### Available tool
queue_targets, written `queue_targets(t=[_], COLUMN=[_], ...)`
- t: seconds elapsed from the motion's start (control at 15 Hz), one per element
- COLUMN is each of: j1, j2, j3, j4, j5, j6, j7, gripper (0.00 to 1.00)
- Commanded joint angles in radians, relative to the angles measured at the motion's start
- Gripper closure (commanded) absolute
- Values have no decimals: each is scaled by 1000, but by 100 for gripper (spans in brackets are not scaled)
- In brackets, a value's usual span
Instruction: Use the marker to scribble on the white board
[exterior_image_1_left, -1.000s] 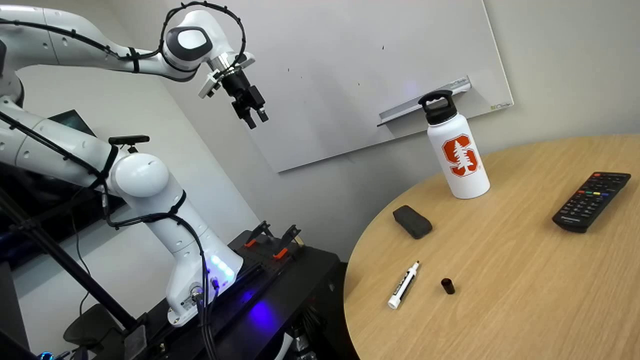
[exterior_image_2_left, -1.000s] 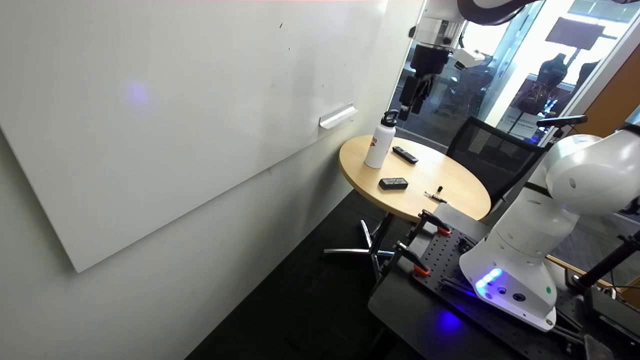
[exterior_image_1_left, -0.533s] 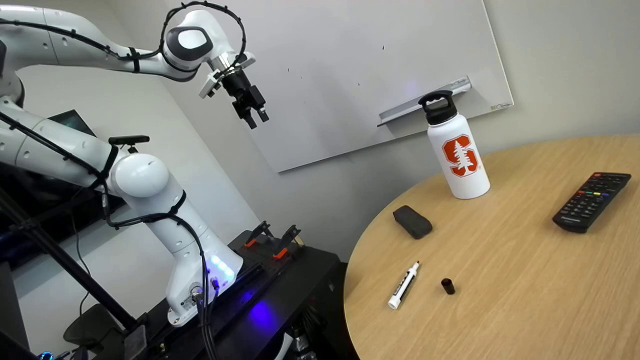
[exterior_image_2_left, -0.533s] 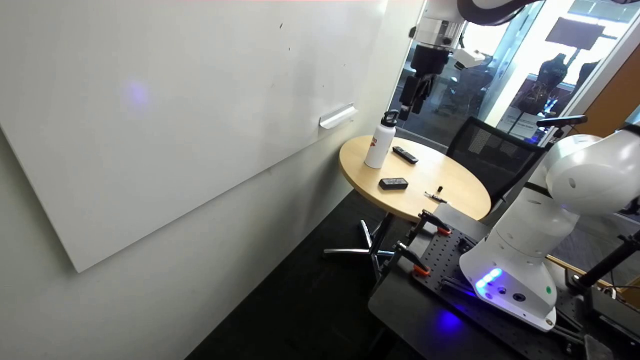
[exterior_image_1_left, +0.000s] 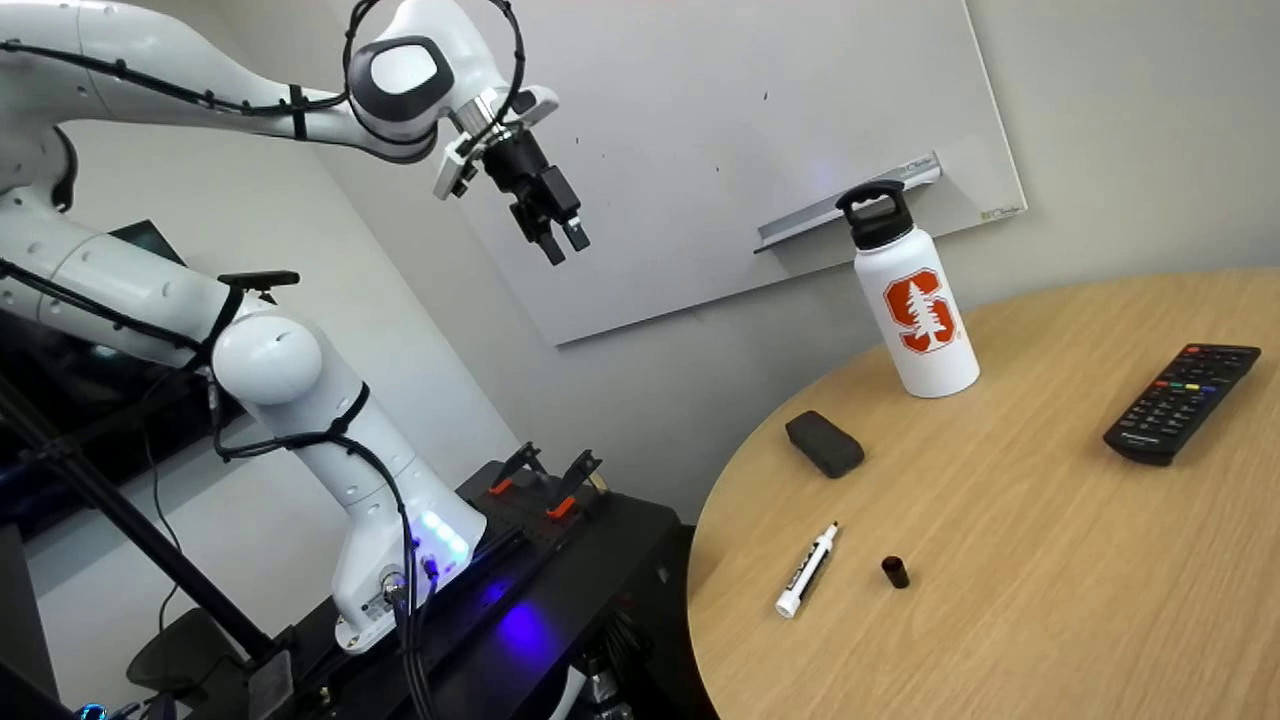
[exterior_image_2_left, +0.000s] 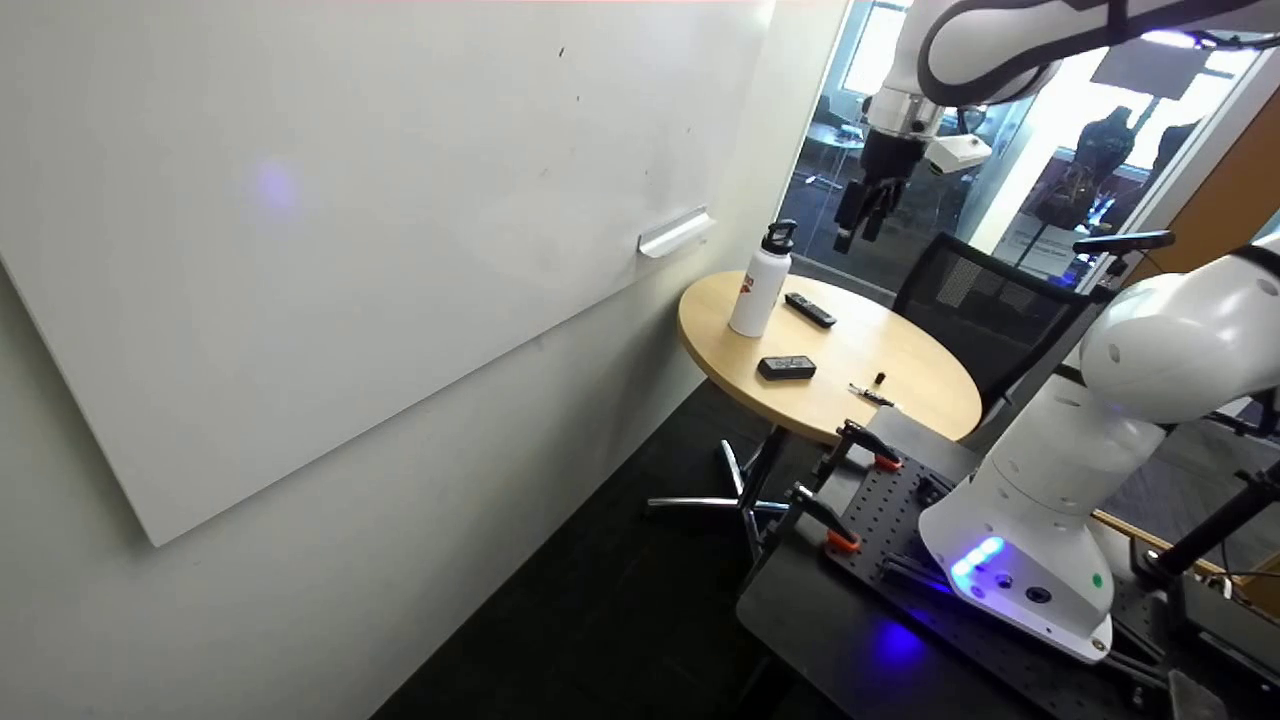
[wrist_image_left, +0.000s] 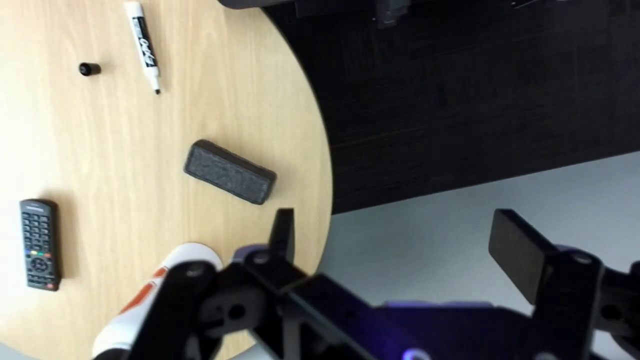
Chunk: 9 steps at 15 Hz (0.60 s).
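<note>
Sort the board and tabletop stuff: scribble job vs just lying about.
Job:
marker, tip bare, on the table
board

Lying about:
bottle
remote
block, maybe an eraser, not needed to scribble
cap, seemingly the marker's

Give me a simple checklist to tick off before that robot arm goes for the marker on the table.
1. Gripper open: ok; jaws wide apart, nothing held.
2. Marker free to grab: ok; it lies on the table with nothing on top.
3. Cap off: ok; it lies apart, near the marker.
4. Gripper lined up over the marker: not ok; in the wrist view the marker lies off toward the upper left corner.
5. Bottle clear of the coming path: cannot tell; the path is not shown.
6. White board has room to scribble: ok; largely unmarked.
</note>
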Motion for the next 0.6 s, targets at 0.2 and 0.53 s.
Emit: queue_targets(t=[0.2, 0.53], j1=[-149, -165], j2=[174, 183], j3=[-170, -172], j4=[-33, -38], j5=[-97, -78], j6=[211, 206], j7=[-148, -154], gripper=[0, 0])
